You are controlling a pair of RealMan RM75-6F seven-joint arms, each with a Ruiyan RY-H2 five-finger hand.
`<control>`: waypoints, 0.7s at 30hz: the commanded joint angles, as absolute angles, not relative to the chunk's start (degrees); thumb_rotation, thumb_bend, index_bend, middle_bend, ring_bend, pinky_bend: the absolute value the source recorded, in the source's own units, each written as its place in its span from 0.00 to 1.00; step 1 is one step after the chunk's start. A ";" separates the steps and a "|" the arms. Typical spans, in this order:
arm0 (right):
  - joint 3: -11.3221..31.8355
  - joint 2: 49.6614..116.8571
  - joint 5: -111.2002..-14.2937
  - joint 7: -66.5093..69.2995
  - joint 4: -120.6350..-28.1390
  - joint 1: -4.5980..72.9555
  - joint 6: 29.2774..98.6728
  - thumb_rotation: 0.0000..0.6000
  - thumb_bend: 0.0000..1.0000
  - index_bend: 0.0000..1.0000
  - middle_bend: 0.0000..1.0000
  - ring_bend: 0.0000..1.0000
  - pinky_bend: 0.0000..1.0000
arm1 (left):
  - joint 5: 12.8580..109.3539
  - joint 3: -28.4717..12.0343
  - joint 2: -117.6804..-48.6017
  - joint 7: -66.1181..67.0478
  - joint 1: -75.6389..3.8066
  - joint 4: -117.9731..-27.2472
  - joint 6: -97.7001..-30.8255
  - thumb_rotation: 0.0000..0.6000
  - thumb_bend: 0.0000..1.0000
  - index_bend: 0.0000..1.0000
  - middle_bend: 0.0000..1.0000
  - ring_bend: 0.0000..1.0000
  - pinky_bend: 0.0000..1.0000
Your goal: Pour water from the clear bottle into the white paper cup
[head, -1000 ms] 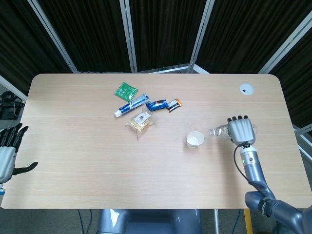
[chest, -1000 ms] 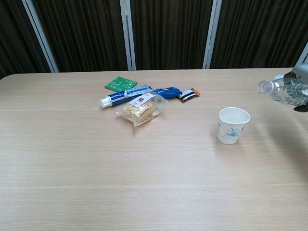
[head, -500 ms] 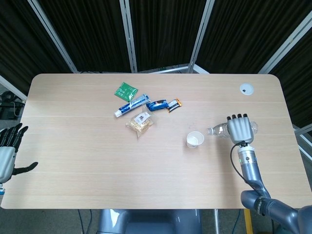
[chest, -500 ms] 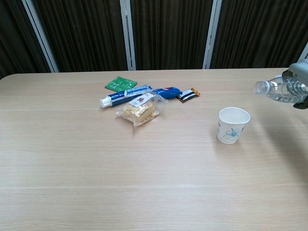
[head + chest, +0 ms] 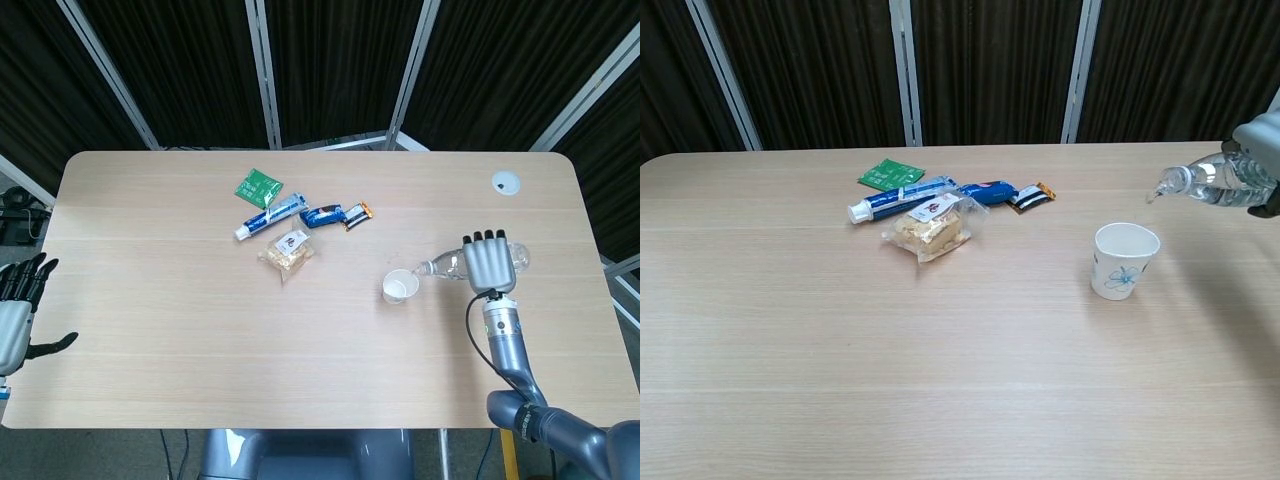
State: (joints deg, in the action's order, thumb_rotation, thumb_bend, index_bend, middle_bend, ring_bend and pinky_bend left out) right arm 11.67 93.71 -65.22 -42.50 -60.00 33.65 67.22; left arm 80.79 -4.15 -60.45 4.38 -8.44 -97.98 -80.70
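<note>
The robot's right hand (image 5: 487, 260) grips the clear bottle (image 5: 1212, 182) on its side, fingers wrapped over the top, its neck pointing toward the white paper cup (image 5: 400, 287) and held above and just right of the rim. The right forearm rises from the table's near edge. The left hand (image 5: 17, 306) hangs far left of the cup, off the table, fingers spread, holding nothing.
</note>
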 commanded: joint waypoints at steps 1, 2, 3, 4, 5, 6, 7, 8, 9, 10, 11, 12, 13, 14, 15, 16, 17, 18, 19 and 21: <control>11.98 93.58 -64.85 -43.44 -60.71 33.69 67.59 1.00 0.57 0.48 0.61 0.55 0.51 | 80.80 -4.14 -60.43 4.33 -8.43 -97.96 -80.71 1.00 0.00 0.00 0.00 0.00 0.00; 12.01 93.55 -64.83 -43.67 -60.84 33.71 67.66 1.00 0.57 0.48 0.61 0.55 0.51 | 80.80 -4.16 -60.42 4.31 -8.44 -97.96 -80.72 1.00 0.00 0.00 0.00 0.00 0.00; 12.06 93.51 -64.77 -43.98 -61.05 33.73 67.75 1.00 0.57 0.48 0.61 0.55 0.51 | 80.77 -4.16 -60.40 4.27 -8.43 -97.97 -80.71 1.00 0.00 0.00 0.00 0.00 0.00; 12.07 93.46 -64.77 -44.33 -61.20 33.76 67.90 1.00 0.57 0.48 0.61 0.55 0.51 | 80.77 -4.16 -60.39 4.24 -8.44 -97.97 -80.70 1.00 0.00 0.00 0.00 0.00 0.00; 12.07 93.44 -64.79 -44.54 -61.28 33.78 67.99 1.00 0.57 0.48 0.61 0.55 0.51 | 80.77 -4.16 -60.38 4.23 -8.44 -97.98 -80.70 1.00 0.00 0.00 0.00 0.00 0.00; 12.10 93.41 -64.77 -44.74 -61.43 33.79 68.09 1.00 0.57 0.48 0.61 0.55 0.51 | 80.78 -4.18 -60.36 4.21 -8.44 -97.99 -80.73 1.00 0.00 0.00 0.00 0.00 0.00; 12.12 93.39 -64.75 -44.90 -61.57 33.79 68.16 1.00 0.57 0.48 0.61 0.55 0.51 | 80.79 -4.18 -60.35 4.22 -8.45 -98.00 -80.73 1.00 0.00 0.00 0.00 0.00 0.00; 12.12 93.37 -64.75 -45.00 -61.65 33.79 68.19 1.00 0.57 0.48 0.61 0.55 0.51 | 80.80 -4.16 -60.35 4.21 -8.45 -98.00 -80.73 1.00 0.00 0.00 0.00 0.00 0.00; 12.11 93.36 -64.71 -45.07 -61.74 33.79 68.19 1.00 0.57 0.48 0.61 0.55 0.51 | 80.81 -4.15 -60.33 4.19 -8.43 -98.02 -80.75 1.00 0.00 0.00 0.00 0.00 0.00; 12.13 93.36 -64.62 -45.16 -61.86 33.77 68.18 1.00 0.57 0.48 0.61 0.55 0.51 | 80.82 -4.15 -60.31 4.16 -8.42 -98.01 -80.76 1.00 0.00 0.00 0.00 0.00 0.00; 12.12 93.38 -64.54 -45.26 -61.92 33.77 68.12 1.00 0.57 0.48 0.61 0.55 0.51 | 80.81 -4.16 -60.29 4.13 -8.41 -98.02 -80.79 1.00 0.00 0.00 0.00 0.00 0.00; 12.09 93.41 -64.51 -45.39 -61.90 33.77 68.11 1.00 0.57 0.48 0.61 0.55 0.51 | 80.80 -4.17 -60.28 4.11 -8.41 -98.03 -80.80 1.00 0.00 0.00 0.00 0.00 0.00; 12.08 93.43 -64.50 -45.45 -61.89 33.77 68.12 1.00 0.57 0.48 0.61 0.55 0.51 | 80.79 -4.16 -60.27 4.08 -8.41 -98.01 -80.78 1.00 0.00 0.00 0.00 0.00 0.00; 12.07 93.45 -64.46 -45.47 -61.88 33.77 68.09 1.00 0.57 0.48 0.61 0.55 0.51 | 80.78 -4.15 -60.25 4.07 -8.42 -98.03 -80.76 1.00 0.00 0.00 0.00 0.00 0.00; 12.07 93.47 -64.40 -45.48 -61.87 33.76 68.06 1.00 0.57 0.48 0.61 0.55 0.51 | 80.74 -4.16 -60.23 4.05 -8.44 -98.04 -80.70 1.00 0.00 0.00 0.00 0.00 0.00; 12.06 93.48 -64.40 -45.51 -61.85 33.76 68.05 1.00 0.57 0.48 0.61 0.55 0.51 | 80.73 -4.16 -60.23 4.05 -8.45 -98.04 -80.68 1.00 0.00 0.00 0.00 0.00 0.00; 12.04 93.48 -64.41 -45.55 -61.82 33.77 68.05 1.00 0.57 0.48 0.61 0.55 0.51 | 80.73 -4.16 -60.22 4.05 -8.45 -98.05 -80.67 1.00 0.00 0.00 0.00 0.00 0.00; 12.01 93.47 -64.45 -45.59 -61.78 33.78 68.07 1.00 0.57 0.48 0.61 0.55 0.51 | 80.73 -4.16 -60.22 4.06 -8.46 -98.05 -80.67 1.00 0.00 0.00 0.00 0.00 0.00; 11.98 93.46 -64.50 -45.61 -61.74 33.79 68.08 1.00 0.57 0.48 0.61 0.55 0.51 | 80.73 -4.16 -60.23 4.08 -8.46 -98.05 -80.68 1.00 0.00 0.00 0.00 0.00 0.00; 11.90 93.45 -64.64 -45.67 -61.65 33.80 68.16 1.00 0.57 0.48 0.61 0.55 0.51 | 80.71 -4.18 -60.23 4.08 -8.46 -98.05 -80.69 1.00 0.00 0.00 0.00 0.00 0.00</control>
